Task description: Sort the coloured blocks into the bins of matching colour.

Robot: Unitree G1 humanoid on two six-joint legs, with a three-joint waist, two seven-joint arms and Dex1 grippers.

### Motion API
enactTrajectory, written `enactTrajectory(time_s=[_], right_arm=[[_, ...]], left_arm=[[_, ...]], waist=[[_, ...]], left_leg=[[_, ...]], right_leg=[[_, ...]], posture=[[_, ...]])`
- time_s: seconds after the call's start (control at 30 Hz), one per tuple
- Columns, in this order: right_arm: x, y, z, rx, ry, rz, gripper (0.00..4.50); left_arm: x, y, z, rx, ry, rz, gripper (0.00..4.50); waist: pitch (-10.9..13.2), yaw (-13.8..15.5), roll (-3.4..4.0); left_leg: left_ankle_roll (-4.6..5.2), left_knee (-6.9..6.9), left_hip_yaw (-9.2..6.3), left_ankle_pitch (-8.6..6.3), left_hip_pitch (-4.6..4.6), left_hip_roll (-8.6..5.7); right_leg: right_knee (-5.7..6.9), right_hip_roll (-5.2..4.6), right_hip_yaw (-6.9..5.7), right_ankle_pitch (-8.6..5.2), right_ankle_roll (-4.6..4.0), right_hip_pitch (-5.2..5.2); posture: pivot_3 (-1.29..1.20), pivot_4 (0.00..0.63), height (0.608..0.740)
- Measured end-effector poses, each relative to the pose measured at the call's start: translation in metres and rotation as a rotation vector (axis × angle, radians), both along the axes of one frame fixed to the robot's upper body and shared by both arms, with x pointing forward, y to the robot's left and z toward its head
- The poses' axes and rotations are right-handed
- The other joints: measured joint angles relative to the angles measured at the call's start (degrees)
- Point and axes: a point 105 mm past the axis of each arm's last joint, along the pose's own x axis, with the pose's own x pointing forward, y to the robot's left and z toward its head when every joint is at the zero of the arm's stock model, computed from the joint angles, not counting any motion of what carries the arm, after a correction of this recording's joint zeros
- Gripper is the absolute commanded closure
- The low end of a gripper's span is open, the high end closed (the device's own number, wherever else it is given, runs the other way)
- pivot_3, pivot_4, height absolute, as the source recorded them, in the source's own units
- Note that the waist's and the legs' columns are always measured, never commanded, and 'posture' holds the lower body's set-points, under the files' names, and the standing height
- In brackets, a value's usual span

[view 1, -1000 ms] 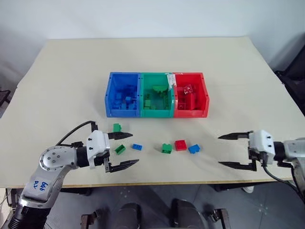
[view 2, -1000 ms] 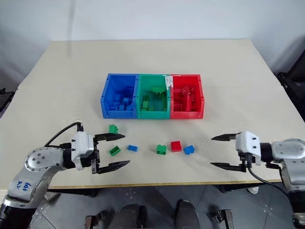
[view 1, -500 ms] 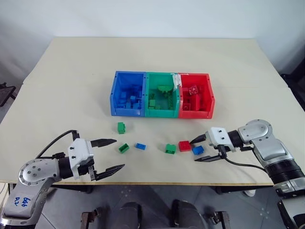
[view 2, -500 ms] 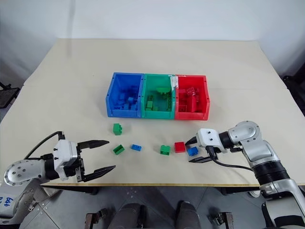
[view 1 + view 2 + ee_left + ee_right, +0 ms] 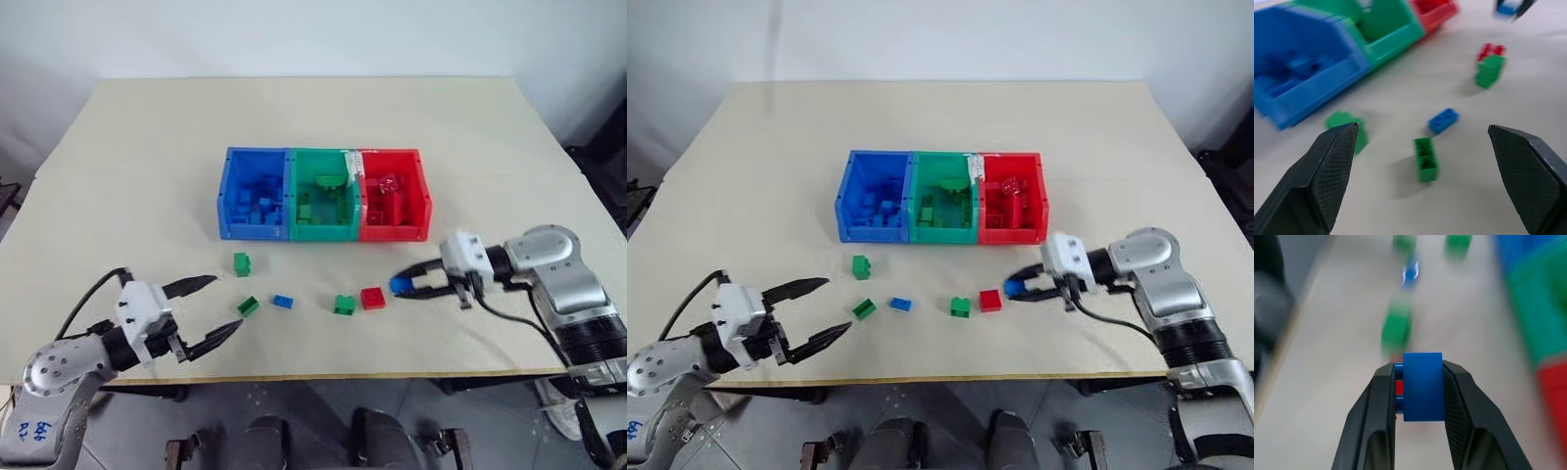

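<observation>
Three joined bins stand mid-table: blue (image 5: 253, 232), green (image 5: 321, 233) and red (image 5: 392, 233), each holding blocks. My right gripper (image 5: 398, 285) is shut on a blue block (image 5: 1422, 387), held just above the table in front of the red bin. On the table lie a red block (image 5: 372, 298), a green block (image 5: 344, 305), a small blue block (image 5: 283, 302) and two more green blocks (image 5: 248, 306) (image 5: 241, 263). My left gripper (image 5: 227, 304) stands open near the front edge, just left of the nearer green block, holding nothing.
The table's front edge (image 5: 323, 374) runs close below the loose blocks. Bare tabletop lies behind the bins and to both sides of them.
My right gripper swung in from the right, shut on the blue block beside the red one and lifted it off the table. My left arm drew back to the left, still open.
</observation>
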Motion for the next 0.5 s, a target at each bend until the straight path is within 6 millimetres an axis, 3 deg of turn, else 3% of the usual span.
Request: enactTrajectory(time_s=[0.13,0.27,0.4,0.5], right_arm=[[0.01,0.046,0.023,0.112,0.044,-0.021,3.6],[0.041,0.118,0.043,0.182,0.04,-0.114,3.6],[0.068,0.155,0.049,0.201,-0.003,-0.23,3.6],[0.082,0.17,0.052,0.211,-0.064,-0.293,3.6]], left_arm=[[-0.005,0.011,-0.006,-0.029,0.024,0.069,0.0],[-0.006,0.025,-0.009,-0.064,0.013,0.17,0.0],[-0.004,0.03,-0.009,-0.073,-0.002,0.212,0.0],[-0.003,0.028,-0.009,-0.087,-0.016,0.222,0.0]], waist=[[0.0,0.3,0.05],[0.0,-0.2,0.01],[0.0,-0.3,-0.03],[0.0,-0.9,-0.05]], left_leg=[[0.02,0.0,-0.05,-0.04,-0.11,0.0],[0.04,0.01,0.19,-0.05,-0.3,-0.13],[0.04,0.02,0.28,-0.08,-0.36,-0.2],[0.05,0.01,0.28,-0.15,-0.37,-0.2]], right_leg=[[0.09,-0.05,0.01,-0.03,-0.05,-0.16],[0.77,-0.12,0.28,-0.07,-0.15,-0.9],[0.97,-0.16,0.09,-0.11,-0.27,-1.05],[0.95,-0.15,0.05,-0.11,-0.27,-1.06]], posture=[[0.0,0.15,0.74],[0.0,0.15,0.74],[0.0,0.15,0.74],[0.0,0.15,0.74]])
